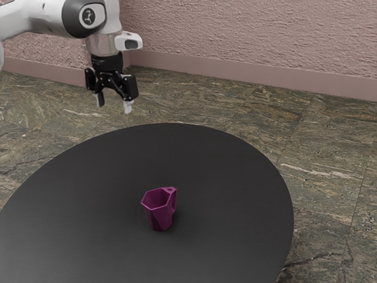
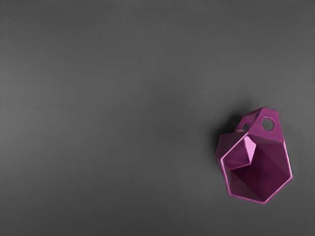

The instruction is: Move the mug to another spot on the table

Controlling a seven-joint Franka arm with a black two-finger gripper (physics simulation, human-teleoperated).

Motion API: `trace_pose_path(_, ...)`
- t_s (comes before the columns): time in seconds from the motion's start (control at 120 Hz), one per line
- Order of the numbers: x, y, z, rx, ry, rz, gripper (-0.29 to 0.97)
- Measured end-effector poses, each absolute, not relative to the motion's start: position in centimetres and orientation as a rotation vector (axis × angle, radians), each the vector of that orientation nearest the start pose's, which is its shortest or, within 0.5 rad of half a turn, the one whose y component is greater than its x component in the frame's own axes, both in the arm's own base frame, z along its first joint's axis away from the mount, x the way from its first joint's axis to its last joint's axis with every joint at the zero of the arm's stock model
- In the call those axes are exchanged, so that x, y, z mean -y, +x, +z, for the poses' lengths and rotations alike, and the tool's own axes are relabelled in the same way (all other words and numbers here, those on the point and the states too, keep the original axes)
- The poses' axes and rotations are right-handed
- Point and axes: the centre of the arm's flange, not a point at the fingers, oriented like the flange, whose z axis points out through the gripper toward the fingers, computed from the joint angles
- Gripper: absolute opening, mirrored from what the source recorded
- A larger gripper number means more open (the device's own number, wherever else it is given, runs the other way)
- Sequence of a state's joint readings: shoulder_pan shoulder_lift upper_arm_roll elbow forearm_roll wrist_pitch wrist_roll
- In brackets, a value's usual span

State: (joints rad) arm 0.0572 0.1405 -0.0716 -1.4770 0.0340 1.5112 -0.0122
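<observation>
Round black table [image 1: 70, 194] fills the foreground. At the exterior view's left, high above the table, hangs the black gripper [image 1: 113, 105], its fingers spread and holding nothing. Further right, near the table's middle, a magenta faceted mug [image 1: 159, 209] stands upright, well apart from the gripper, with a pierced handle tab at its rim. Likely risk: its slanted facets could let closing fingers slip, or an off-centre descent could tip it.

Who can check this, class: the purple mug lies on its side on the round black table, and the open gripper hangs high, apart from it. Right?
Not quite: the mug stands upright, as the exterior view shows. The rest holds: round black table, open gripper hanging high, apart from it.
</observation>
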Motion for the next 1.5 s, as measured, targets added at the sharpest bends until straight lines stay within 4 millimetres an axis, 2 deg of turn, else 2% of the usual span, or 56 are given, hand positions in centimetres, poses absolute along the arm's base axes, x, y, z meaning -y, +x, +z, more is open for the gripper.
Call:
trace_pose_path(0.192, 0.4, 59.2, 58.7, -0.002, -3.123, 0.116, 0.68)
trace_pose_path(0.275, 0.5, 59.5, 58.0, -0.003, -3.127, 0.123, 0.68)
trace_pose_path(0.375, 0.8, 59.6, 54.5, -0.003, -3.13, 0.177, 0.68)
trace_pose_path(0.5, 2.0, 59.8, 48.7, -0.031, -3.121, 0.251, 0.68)
trace_pose_path(0.625, 3.4, 59.7, 44.7, -0.067, -3.125, 0.24, 0.68)
trace_pose_path(0.725, 4.0, 60.0, 42.9, -0.088, -3.136, 0.199, 0.68)
trace_pose_path(0.875, 7.0, 60.1, 40.6, -0.233, -3.146, 0.145, 0.68)
trace_pose_path(1.0, 8.5, 60.5, 38.0, -0.352, -3.135, 0.157, 0.68)
trace_pose_path(1.083, 9.3, 60.6, 37.2, -0.427, -3.116, 0.152, 0.68)
trace_pose_path(1.325, 9.9, 62.0, 33.6, -0.475, -3.153, 0.201, 0.68)
trace_pose_path(1.5, 10.5, 62.2, 31.4, -0.521, -3.145, 0.241, 0.68)
